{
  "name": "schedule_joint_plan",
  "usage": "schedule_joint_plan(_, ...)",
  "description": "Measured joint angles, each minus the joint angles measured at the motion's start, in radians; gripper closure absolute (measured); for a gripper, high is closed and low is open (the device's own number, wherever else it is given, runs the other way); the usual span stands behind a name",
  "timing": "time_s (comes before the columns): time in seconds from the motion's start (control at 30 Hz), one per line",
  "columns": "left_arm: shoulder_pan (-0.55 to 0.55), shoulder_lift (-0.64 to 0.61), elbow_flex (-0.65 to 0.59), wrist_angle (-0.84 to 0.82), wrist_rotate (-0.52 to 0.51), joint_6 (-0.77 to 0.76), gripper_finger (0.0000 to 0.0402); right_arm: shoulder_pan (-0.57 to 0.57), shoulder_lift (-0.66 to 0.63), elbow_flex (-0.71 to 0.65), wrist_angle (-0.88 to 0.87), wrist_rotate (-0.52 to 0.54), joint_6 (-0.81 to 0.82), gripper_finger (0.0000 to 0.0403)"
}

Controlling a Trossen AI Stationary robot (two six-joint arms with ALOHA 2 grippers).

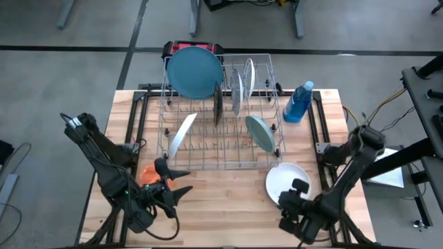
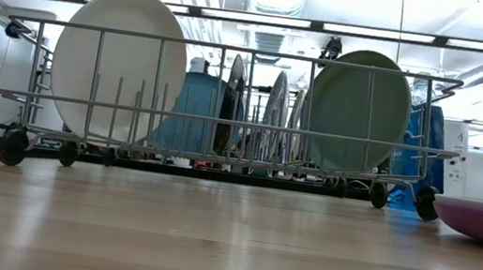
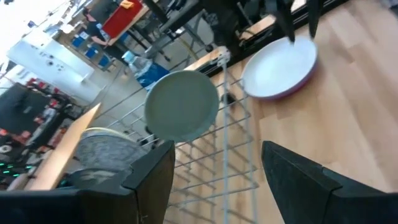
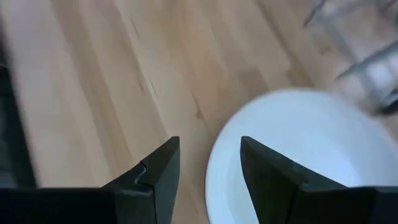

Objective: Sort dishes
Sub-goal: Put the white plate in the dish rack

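Observation:
A wire rack [image 1: 221, 111] holds upright dishes: a large blue plate [image 1: 195, 71], patterned plates [image 1: 237, 88], a white plate [image 1: 181, 133] and a teal-green plate [image 1: 259, 133]. A white plate with a purple underside [image 1: 285, 180] lies flat on the table to the right of the rack's near side. A small translucent orange plate [image 1: 147, 173] lies flat by the rack's near left corner. My left gripper [image 1: 181, 183] is open and empty beside the orange plate. My right gripper [image 1: 292, 194] is open over the white-purple plate's near rim [image 4: 217, 155]; I cannot see that it touches it.
A blue bottle [image 1: 299, 102] stands at the rack's far right. Metal frame rails run along both sides of the table. Bare wood lies between the two grippers along the near edge [image 1: 228, 207]. The rack's wheels [image 2: 13, 145] rest on the table.

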Motion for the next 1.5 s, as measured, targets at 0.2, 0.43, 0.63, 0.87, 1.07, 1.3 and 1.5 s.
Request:
schedule_joint_plan(0.2, -0.009, 0.025, 0.0, 0.077, 0.054, 0.0, 0.0172, 0.0, 0.129, 0.0, 0.007, -0.096, 0.051, 0.0261)
schedule_joint_plan(0.43, -0.033, 0.044, 0.0, 0.122, 0.078, -0.003, 0.0172, 0.0, 0.189, 0.0, 0.03, -0.139, 0.072, 0.0259)
schedule_joint_plan(0.63, -0.041, 0.044, 0.0, 0.133, 0.078, -0.018, 0.0172, -0.005, 0.191, -0.021, 0.029, -0.138, 0.109, 0.0255)
schedule_joint_plan(0.87, -0.041, 0.044, 0.0, 0.132, 0.078, -0.018, 0.0172, -0.005, 0.191, -0.07, 0.074, -0.138, 0.121, 0.0272)
schedule_joint_plan(1.07, -0.041, 0.044, 0.0, 0.132, 0.078, -0.018, 0.0172, -0.005, 0.189, -0.101, 0.129, -0.138, 0.103, 0.0302)
schedule_joint_plan(1.3, -0.041, 0.044, 0.0, 0.128, 0.078, -0.018, 0.0172, -0.005, 0.156, -0.078, 0.12, -0.137, 0.06, 0.0362)
schedule_joint_plan(1.5, -0.041, 0.044, 0.0, 0.125, 0.078, -0.018, 0.0172, -0.005, 0.151, -0.069, 0.12, -0.138, 0.044, 0.04)
